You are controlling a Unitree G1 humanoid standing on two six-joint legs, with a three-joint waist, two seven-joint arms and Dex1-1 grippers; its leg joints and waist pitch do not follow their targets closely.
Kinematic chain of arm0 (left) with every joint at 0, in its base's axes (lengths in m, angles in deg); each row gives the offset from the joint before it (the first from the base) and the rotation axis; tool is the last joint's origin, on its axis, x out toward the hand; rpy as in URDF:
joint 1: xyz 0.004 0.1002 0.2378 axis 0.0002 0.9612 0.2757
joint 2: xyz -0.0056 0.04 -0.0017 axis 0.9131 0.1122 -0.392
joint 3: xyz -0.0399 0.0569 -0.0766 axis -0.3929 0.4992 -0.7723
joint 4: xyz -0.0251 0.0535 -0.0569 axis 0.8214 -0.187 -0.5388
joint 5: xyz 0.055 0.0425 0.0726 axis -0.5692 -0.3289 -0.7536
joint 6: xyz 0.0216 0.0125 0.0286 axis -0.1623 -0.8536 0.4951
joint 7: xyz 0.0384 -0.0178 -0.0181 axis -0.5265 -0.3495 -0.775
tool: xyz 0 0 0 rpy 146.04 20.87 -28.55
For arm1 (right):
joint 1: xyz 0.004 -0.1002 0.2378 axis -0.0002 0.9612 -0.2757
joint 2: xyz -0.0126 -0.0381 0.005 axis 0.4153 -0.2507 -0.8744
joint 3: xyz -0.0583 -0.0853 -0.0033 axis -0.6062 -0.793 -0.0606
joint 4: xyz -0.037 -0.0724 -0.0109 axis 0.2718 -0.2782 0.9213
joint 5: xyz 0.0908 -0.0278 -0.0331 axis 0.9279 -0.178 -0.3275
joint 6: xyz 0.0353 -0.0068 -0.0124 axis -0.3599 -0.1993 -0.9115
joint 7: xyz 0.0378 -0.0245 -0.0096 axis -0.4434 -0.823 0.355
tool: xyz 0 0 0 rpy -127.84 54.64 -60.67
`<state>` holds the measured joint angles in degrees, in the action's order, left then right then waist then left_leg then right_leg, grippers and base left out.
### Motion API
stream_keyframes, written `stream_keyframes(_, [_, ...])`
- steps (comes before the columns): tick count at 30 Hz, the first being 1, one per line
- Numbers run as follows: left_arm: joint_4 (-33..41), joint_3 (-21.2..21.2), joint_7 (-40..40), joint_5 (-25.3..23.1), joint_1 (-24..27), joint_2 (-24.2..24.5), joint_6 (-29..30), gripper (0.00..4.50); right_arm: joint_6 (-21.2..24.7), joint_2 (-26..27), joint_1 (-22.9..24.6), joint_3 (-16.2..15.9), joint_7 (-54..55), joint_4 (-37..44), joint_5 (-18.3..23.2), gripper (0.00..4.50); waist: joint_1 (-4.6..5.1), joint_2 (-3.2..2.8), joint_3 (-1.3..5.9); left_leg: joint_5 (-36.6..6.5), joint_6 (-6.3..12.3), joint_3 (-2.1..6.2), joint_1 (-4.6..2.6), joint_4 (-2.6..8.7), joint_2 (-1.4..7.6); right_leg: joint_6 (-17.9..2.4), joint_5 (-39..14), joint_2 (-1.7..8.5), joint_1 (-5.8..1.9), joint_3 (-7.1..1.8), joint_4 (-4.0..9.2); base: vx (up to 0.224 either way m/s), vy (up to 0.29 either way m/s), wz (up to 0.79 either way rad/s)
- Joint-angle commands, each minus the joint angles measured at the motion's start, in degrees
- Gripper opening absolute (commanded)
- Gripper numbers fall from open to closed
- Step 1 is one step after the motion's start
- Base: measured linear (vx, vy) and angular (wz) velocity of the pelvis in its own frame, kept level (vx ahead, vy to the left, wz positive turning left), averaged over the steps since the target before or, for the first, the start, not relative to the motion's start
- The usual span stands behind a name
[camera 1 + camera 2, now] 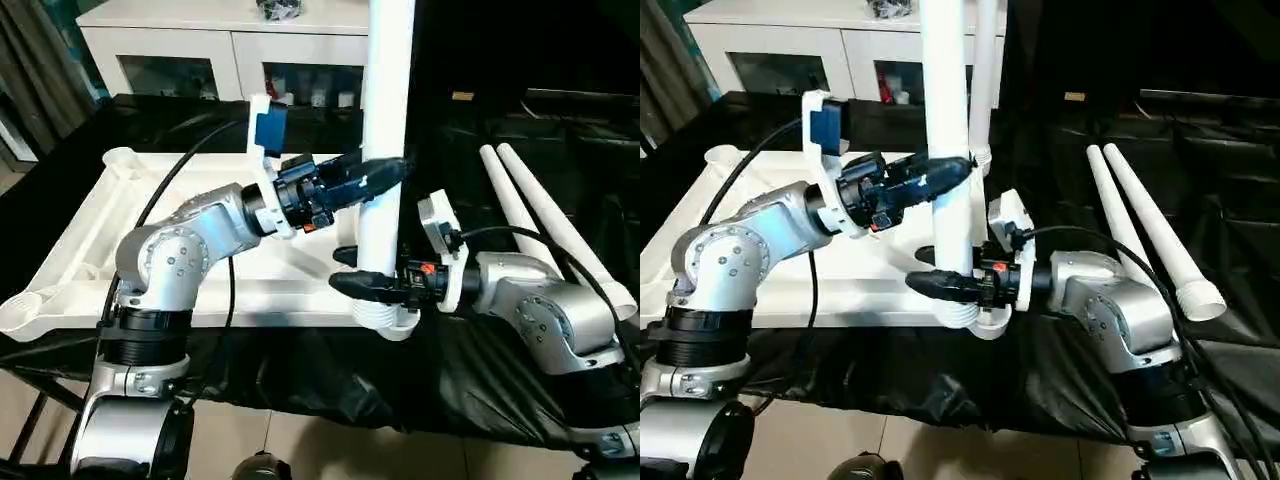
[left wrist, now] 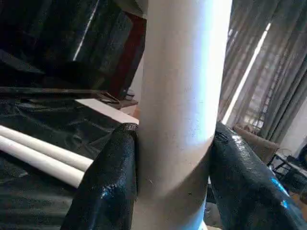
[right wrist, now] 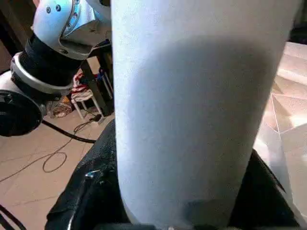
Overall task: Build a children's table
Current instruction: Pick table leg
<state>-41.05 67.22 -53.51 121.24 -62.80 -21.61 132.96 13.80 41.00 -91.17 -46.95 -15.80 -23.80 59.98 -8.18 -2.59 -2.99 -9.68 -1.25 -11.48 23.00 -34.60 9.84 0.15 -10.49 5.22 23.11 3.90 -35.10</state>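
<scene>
Upright leg [image 1: 385, 130] at near right corner of upturned tabletop [image 1: 70, 260]. 2 loose legs [image 1: 545, 215] lying right. Cabinet [image 1: 200, 45] behind.

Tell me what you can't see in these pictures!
- Top of the upright leg: cut off by the upper edge in both eye views.
- Tabletop's near middle: covered by the left arm.
- Things inside the cabinet: too small to tell.
- Leg's ends in both wrist views: cut off.
</scene>
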Motion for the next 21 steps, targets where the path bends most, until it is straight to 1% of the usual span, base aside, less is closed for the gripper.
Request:
stream_keyframes(1, [0.54,0.31,1.96,-1.0,0.28,-0.78,-0.87,1.92,-0.73,-0.01,-0.11,-0.3,0.0,1.14,-0.54,1.97,0.01,0.87,4.26,-9.27,0.92,1.8,-1.48,3.83,3.18,-11.51,-10.52,3.63,-2.76,-2.5,3.74,0.0,0.0,0.0])
stream_keyframes(2, [0.54,0.31,1.96,-1.0,0.28,-0.78,-0.87,1.9,-0.73,-0.01,-0.11,-0.3,0.0,1.14,-0.54,1.97,-0.01,0.71,4.28,-9.28,0.89,1.81,-1.5,3.8,3.19,-11.6,-10.46,3.63,-2.75,-2.49,3.72,0.0,0.0,0.0])
stream_keyframes(3, [0.43,-0.13,2.91,-1.08,0.27,-1.33,-1.32,1.9,-1.85,0.2,-0.14,-0.41,1.02,0.97,-1.65,1.97,0.01,0.79,4.3,-9.24,0.95,1.81,-1.53,3.8,3.2,-11.66,-10.27,3.6,-2.76,-2.47,3.75,0.0,0.0,0.0])
stream_keyframes(4, [0.43,-0.33,3.61,-1.35,0.29,-1.69,-1.84,1.88,-2.8,0.36,-0.24,-0.52,1.95,0.69,-2.56,2.32,0.05,0.77,4.27,-9.1,0.89,1.81,-1.5,3.79,3.21,-11.7,-9.97,3.59,-2.7,-2.48,3.78,0.0,0.0,0.0])
stream_keyframes(5, [0.46,-0.32,3.73,-1.49,0.3,-1.74,-2.01,1.88,-3.03,0.39,-0.28,-0.55,2.21,0.57,-2.78,2.53,0.06,0.81,4.27,-9.33,0.9,1.8,-1.51,3.78,3.19,-11.72,-10.21,3.59,-2.74,-2.47,3.79,0.0,0.0,0.0])
stream_keyframes(6, [0.47,-0.49,4.77,-2.14,0.27,-2.04,-2.94,1.88,-1.39,0.94,-0.74,0.02,3.46,-0.1,-2.06,2.67,0.06,0.71,4.3,-9.34,0.91,1.83,-1.54,3.79,3.19,-11.7,-10.25,3.57,-2.73,-2.47,3.79,0.0,0.0,0.0])
stream_keyframes(7, [0.47,-0.54,5.36,-2.64,0.26,-2.11,-3.6,1.88,-1.01,1.36,-0.98,0.39,4.42,-0.38,-1.97,2.74,0.15,0.79,4.29,-9.47,0.87,1.82,-1.54,3.76,3.16,-11.49,-10.19,3.48,-2.7,-2.47,3.8,0.0,0.0,0.0])
stream_keyframes(8, [0.51,-0.59,6.28,-3.39,0.27,-2.29,-4.56,1.88,-1.61,1.7,-1.06,0.64,5.58,-0.43,-2.6,2.74,0.09,0.77,4.32,-9.4,0.86,1.85,-1.59,3.77,3.19,-11.47,-10.18,3.58,-2.73,-2.48,3.8,0.0,0.0,0.0])
stream_keyframes(9, [0.57,-0.51,6.95,-4.05,0.26,-2.27,-5.06,1.86,-3.02,1.92,-1.09,0.6,6.96,-0.4,-4.0,2.87,0.18,0.9,4.28,-9.2,0.81,1.85,-1.5,3.81,3.19,-11.4,-10.15,3.5,-2.7,-2.46,3.82,0.0,0.0,0.0])
stream_keyframes(10, [0.94,0.12,7.92,-5.97,0.27,-1.93,-6.44,1.85,-4.38,2.6,-1.35,0.64,9.98,-0.76,-6.14,2.98,0.15,0.87,4.3,-9.15,0.41,1.85,-1.51,3.83,3.19,-11.06,-10.41,3.56,-2.64,-2.47,3.8,0.0,0.0,0.0])
stream_keyframes(12, [1.32,0.61,9.57,-7.95,0.24,-1.89,-7.74,1.85,-5.01,3.62,-1.81,1.01,13.37,-1.56,-7.77,3.04,0.31,0.8,4.27,-9.39,-0.09,1.89,-1.62,3.9,3.16,-10.55,-11.02,3.48,-2.55,-2.47,3.87,0.0,0.0,0.0])
stream_keyframes(13, [1.45,0.83,10.53,-8.8,0.18,-1.88,-8.02,1.85,-5.18,4.27,-2.19,1.32,15.31,-2.2,-8.51,3.05,0.34,0.92,4.26,-9.69,-0.19,1.82,-1.66,3.91,3.17,-10.32,-11.5,3.52,-2.52,-2.52,3.89,0.0,0.0,0.0])
stream_keyframes(14, [1.45,0.83,10.53,-8.8,0.18,-1.88,-8.02,1.85,-5.18,4.27,-2.19,1.32,15.31,-2.2,-8.51,3.05,0.3,0.91,4.23,-9.71,-0.28,1.87,-1.66,3.95,3.17,-10.17,-11.77,3.57,-2.53,-2.51,3.91,0.0,0.0,0.0])
stream_keyframes(15, [0.91,1.67,14.12,-12.51,-0.08,-2.02,-9.91,1.85,-4.7,5.93,-3.67,1.99,20.63,-4.75,-10.31,3.05,0.27,0.9,4.32,-9.59,-0.18,1.8,-1.67,3.88,3.09,-10.13,-11.57,3.54,-2.57,-2.52,3.87,0.0,0.0,0.0])
stream_keyframes(16, [0.66,1.95,15.36,-13.69,-0.18,-2.07,-10.46,1.85,-4.49,6.44,-4.09,2.23,22.07,-5.49,-10.69,3.05,0.58,0.76,4.24,-9.46,-0.41,1.9,-1.63,4.01,3.18,-10.11,-11.23,3.33,-2.36,-2.51,3.89,0.0,0.0,0.0])
stream_keyframes(17, [0.36,2.5,17.31,-15.65,-0.35,-2.08,-11.72,1.85,-3.84,7.15,-4.55,2.71,23.64,-6.19,-10.8,3.05,0.48,0.96,4.32,-9.32,-0.54,1.86,-1.64,3.94,3.11,-9.85,-11.02,3.45,-2.54,-2.51,3.82,0.0,0.0,0.0])
stream_keyframes(19, [0.26,2.71,18.06,-16.41,-0.4,-2.1,-12.36,1.85,-3.48,7.41,-4.71,2.89,24.21,-6.4,-10.84,3.05,0.46,0.86,4.4,-8.97,-0.43,1.84,-1.65,3.9,3.1,-9.51,-10.16,3.39,-2.58,-2.54,3.76,0.0,0.0,0.0])
stream_keyframes(20, [0.16,2.66,19.36,-16.9,-0.55,-2.33,-12.28,1.85,-3.25,7.64,-4.91,2.99,24.82,-6.72,-11.02,3.05,0.4,0.96,4.44,-8.72,-0.34,1.8,-1.72,3.86,3.13,-9.52,-9.62,3.41,-2.55,-2.56,3.71,0.0,0.0,0.0])
stream_keyframes(21, [0.13,2.71,21.04,-18.0,-0.77,-2.66,-12.54,1.84,-3.32,8.05,-5.12,3.07,25.63,-7.26,-11.44,3.05,0.37,0.9,4.47,-7.95,-0.15,1.81,-1.58,3.82,3.07,-9.78,-8.29,3.34,-2.6,-2.53,3.5,0.0,0.0,0.0])
